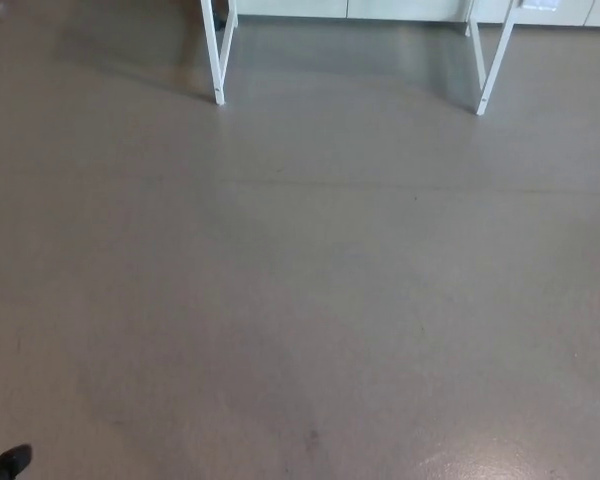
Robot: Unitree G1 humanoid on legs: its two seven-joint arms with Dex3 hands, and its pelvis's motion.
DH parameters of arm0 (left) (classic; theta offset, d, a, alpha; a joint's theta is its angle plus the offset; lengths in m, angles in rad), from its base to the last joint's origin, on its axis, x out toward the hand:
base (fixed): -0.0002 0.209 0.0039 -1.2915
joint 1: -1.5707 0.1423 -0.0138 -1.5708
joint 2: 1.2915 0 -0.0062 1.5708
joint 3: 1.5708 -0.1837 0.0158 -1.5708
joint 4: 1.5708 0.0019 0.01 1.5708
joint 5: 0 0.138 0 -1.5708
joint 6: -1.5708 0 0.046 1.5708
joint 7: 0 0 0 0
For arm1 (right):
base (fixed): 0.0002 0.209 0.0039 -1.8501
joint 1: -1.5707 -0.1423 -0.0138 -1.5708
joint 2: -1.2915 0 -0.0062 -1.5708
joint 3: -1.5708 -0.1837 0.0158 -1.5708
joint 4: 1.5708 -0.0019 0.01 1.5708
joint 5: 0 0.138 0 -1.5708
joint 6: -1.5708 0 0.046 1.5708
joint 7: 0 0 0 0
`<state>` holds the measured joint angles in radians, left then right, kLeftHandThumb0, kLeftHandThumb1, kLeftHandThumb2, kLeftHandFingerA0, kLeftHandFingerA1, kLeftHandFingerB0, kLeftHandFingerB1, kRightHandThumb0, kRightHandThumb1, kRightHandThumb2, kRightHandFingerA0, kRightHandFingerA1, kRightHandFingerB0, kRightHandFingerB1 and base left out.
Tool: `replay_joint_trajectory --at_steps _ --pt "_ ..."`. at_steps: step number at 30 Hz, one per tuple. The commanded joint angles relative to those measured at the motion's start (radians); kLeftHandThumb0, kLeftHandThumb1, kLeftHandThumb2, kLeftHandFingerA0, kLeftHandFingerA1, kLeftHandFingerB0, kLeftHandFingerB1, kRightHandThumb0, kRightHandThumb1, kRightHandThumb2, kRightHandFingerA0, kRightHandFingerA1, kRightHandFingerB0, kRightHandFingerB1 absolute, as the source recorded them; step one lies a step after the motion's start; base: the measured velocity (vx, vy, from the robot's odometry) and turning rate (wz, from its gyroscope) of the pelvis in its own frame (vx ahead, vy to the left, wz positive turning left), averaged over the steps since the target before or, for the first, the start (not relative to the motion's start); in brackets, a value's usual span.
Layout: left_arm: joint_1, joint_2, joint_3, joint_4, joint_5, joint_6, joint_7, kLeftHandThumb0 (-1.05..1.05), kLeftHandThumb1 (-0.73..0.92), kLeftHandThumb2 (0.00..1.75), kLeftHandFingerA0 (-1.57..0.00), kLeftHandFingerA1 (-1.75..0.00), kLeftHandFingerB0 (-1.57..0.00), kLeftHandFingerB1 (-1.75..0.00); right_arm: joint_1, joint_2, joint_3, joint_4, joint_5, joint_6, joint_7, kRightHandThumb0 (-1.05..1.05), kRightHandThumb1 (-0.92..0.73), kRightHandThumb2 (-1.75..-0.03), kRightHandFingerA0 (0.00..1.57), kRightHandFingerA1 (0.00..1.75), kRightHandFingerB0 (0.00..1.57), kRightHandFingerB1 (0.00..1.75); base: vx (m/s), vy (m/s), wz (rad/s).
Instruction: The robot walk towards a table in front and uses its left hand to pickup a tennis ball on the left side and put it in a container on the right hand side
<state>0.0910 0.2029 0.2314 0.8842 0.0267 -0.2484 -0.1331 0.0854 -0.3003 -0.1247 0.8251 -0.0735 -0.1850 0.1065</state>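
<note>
Mostly just grey floor [300, 300] here, w/ a faint seam running across its upper part & a pale glare patch [500, 455] at btm right. At the top edge the table [216, 60] shows only by its white legs, one set at upper left-centre & another at upper right, both standing on the floor. Its top is cut off by the frame, so the tennis ball & container can't be seen. Behind the legs, pale panels [380, 8] run along the top edge. At the btm-left corner a small black bit of the left hand [5, 462] pokes in. Too little shows to tell if it's released or clenched. The right hand isn't in view.
</note>
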Motion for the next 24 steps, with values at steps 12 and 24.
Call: replay_joint_trajectory --at_steps 12,24 --pt "0.079 0.021 -0.013 0.024 -0.013 -0.093 -0.011 -0.33 0.63 0.67 -0.20 -0.37 -0.18 -0.33 0.049 -0.020 0.007 0.009 0.013 -0.029 0.037 -0.53 -0.57 -0.74 0.24 0.43 0.18 0.40 0.02 0.001 0.00" --pt "0.116 0.026 -0.047 0.037 0.008 -0.131 0.029 -0.32 0.60 0.65 -0.26 -0.39 -0.22 -0.35 0.079 -0.028 0.024 0.039 0.002 -0.053 0.033 -0.49 -0.66 -0.59 0.33 0.37 0.22 0.32 0.03 0.045 0.01"
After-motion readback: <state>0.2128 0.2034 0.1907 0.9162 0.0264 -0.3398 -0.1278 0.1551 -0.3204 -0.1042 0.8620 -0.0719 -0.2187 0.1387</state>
